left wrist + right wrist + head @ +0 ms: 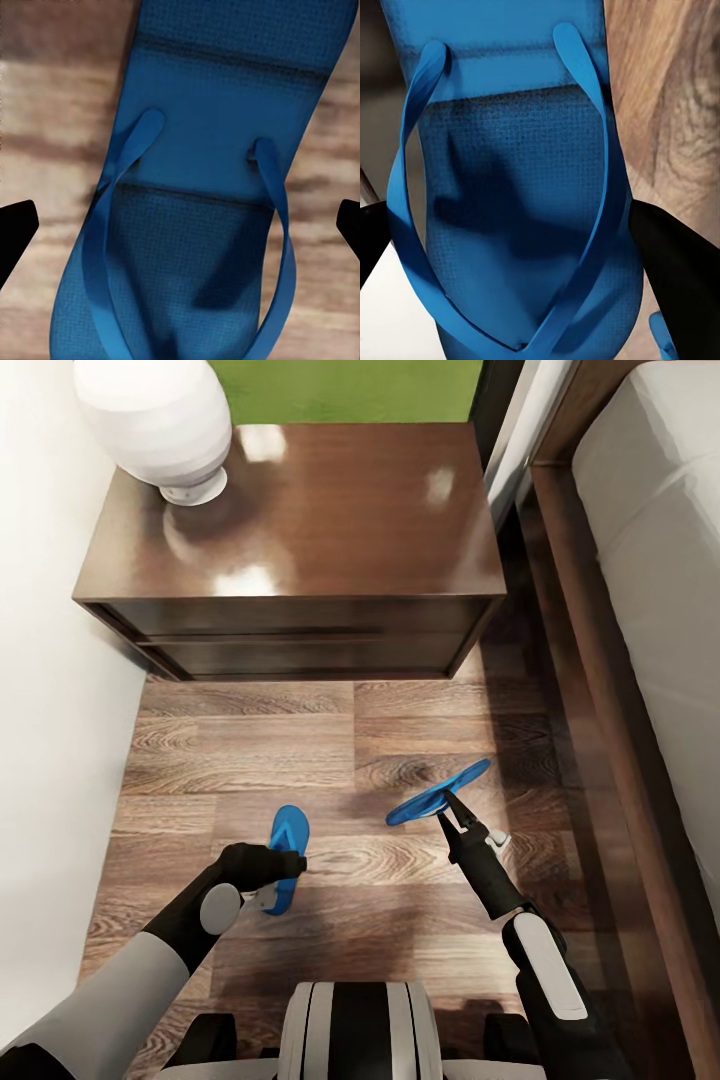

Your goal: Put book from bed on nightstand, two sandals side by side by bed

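Observation:
Two bright blue sandals are in view. One sandal (290,838) (217,150) lies flat on the wood floor, and my left gripper (287,866) (184,225) hovers just over it, open wide with a finger off each side. The other sandal (440,792) (510,165) hangs tilted above the floor nearer the bed (655,560), with my right gripper (452,803) (510,217) shut on its front half. A dark brown nightstand (300,530) stands ahead with a glossy top. The book is out of view.
A white rounded lamp (155,420) sits on the nightstand's back left corner. A white wall (50,710) runs along the left. The bed's dark wooden frame (600,660) borders the floor strip on the right.

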Tool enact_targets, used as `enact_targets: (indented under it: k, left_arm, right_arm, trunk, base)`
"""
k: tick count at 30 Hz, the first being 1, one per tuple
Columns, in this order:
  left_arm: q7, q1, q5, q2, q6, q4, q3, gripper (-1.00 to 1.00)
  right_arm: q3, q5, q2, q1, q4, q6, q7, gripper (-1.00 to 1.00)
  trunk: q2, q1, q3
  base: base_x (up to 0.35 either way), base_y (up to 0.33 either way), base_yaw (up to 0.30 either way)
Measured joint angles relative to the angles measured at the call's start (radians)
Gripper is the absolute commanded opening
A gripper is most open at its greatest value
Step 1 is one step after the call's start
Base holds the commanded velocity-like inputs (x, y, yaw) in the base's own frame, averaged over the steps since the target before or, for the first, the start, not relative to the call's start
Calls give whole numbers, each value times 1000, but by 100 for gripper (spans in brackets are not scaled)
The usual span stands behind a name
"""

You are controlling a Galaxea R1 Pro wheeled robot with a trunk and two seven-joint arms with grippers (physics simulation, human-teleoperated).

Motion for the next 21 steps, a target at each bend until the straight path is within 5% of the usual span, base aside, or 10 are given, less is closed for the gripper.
enact_targets:
  k: [21]
  left_arm:
    - [-4,0,0,0,-2,0,-1,100]
  right_arm:
    - [0,0,-1,0,0,0,0,-100]
  trunk:
    - [0,0,0]
  base:
    - [0,0,0]
